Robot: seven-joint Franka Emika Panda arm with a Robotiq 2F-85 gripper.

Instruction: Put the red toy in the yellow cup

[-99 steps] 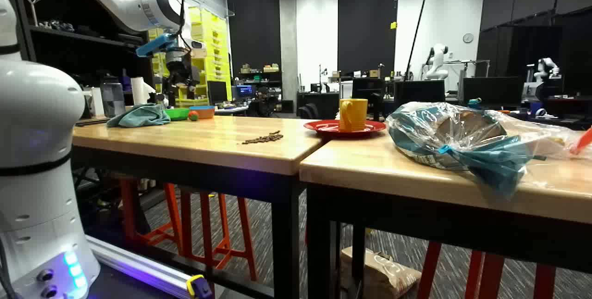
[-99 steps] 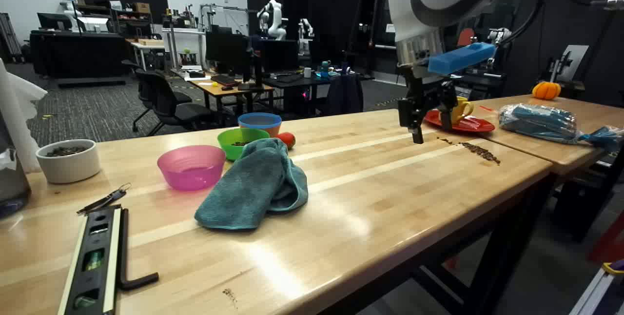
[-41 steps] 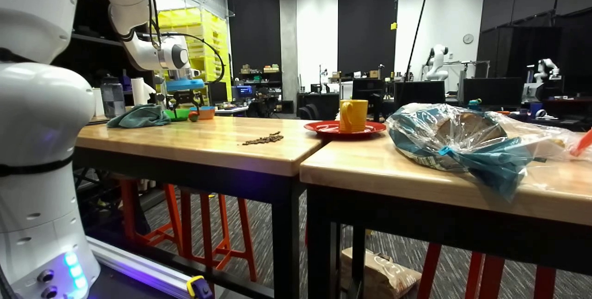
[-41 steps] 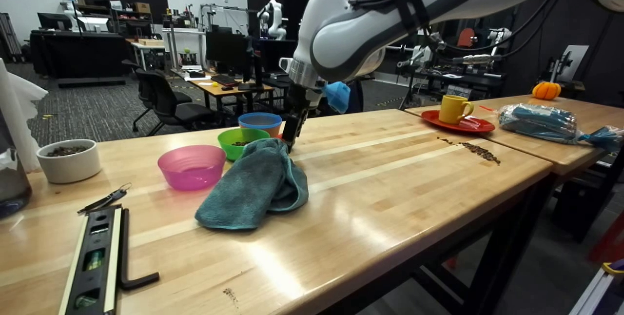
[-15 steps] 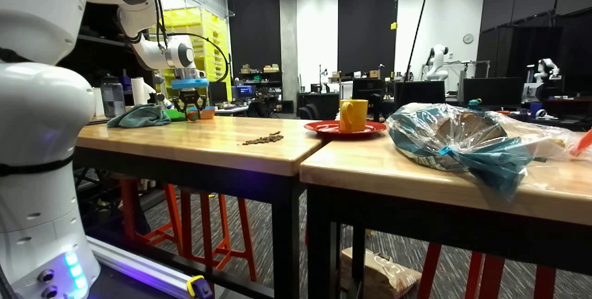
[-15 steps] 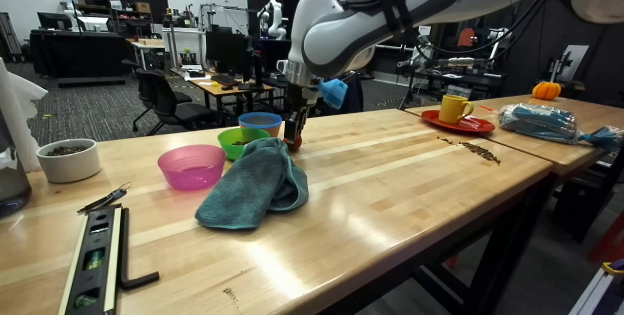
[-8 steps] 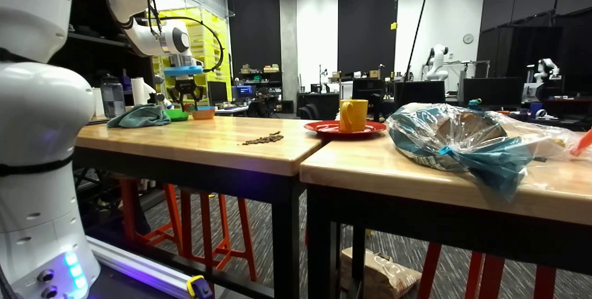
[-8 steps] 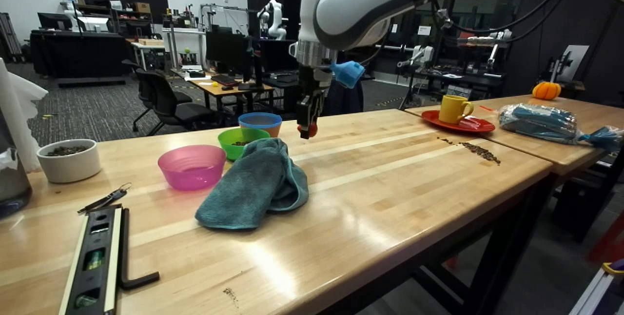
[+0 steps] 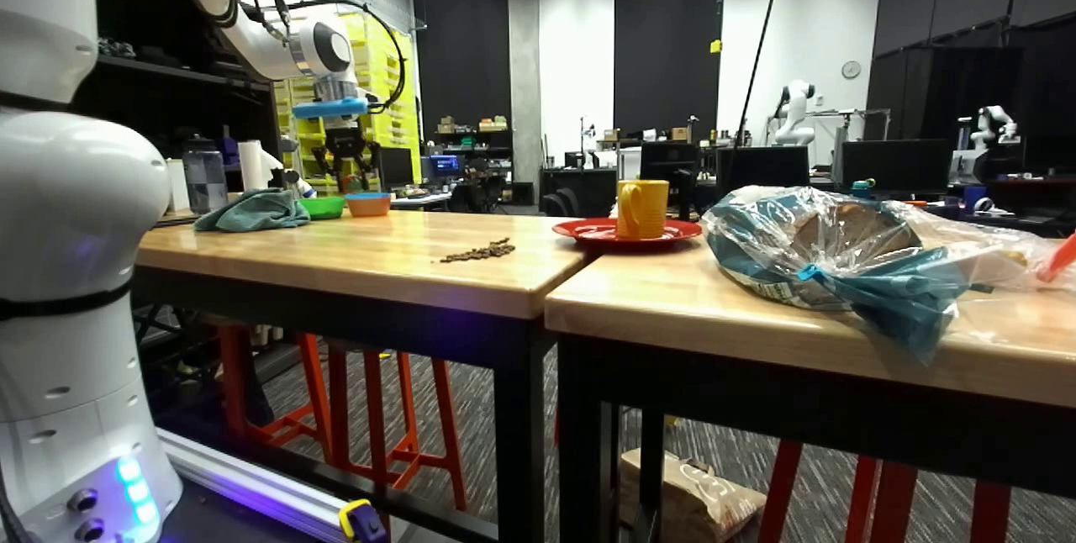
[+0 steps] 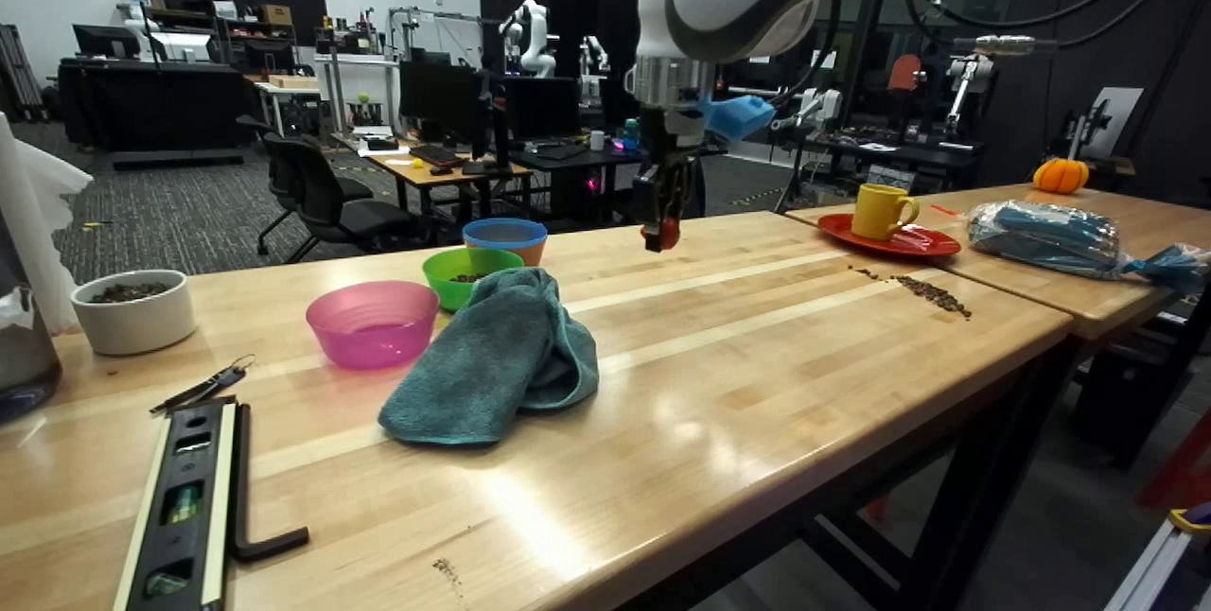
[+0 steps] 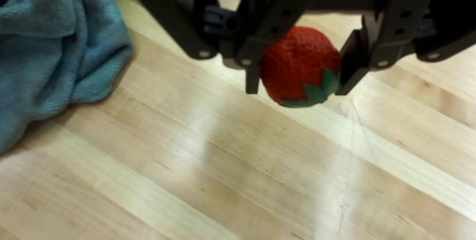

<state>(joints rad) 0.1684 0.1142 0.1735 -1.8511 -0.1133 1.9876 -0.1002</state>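
The red toy is a strawberry [image 11: 301, 61] with green leaves. In the wrist view my gripper [image 11: 297, 86] is shut on it, one finger pressing each side. An exterior view has the gripper [image 10: 659, 225] holding the toy [image 10: 670, 234] above the table, just past the bowls, with part of it hidden by a finger. The yellow cup [image 10: 880, 212] stands upright, handle to one side, on a red plate [image 10: 932, 246]. It is well apart from the gripper, across the table; the inside of the cup does not show.
A teal cloth [image 10: 497, 365], a green bowl [image 10: 449, 289], a blue-rimmed orange bowl [image 10: 516, 250] and a pink bowl [image 10: 369, 327] sit near the arm. Loose brown bits [image 10: 932, 294] lie before the plate. A plastic-wrapped bag [image 9: 807, 249] is beyond the cup.
Over the last second the gripper has lifted the strawberry off the table and carried it away from the bowls, toward the cup's side. The cup and plate have stayed put.
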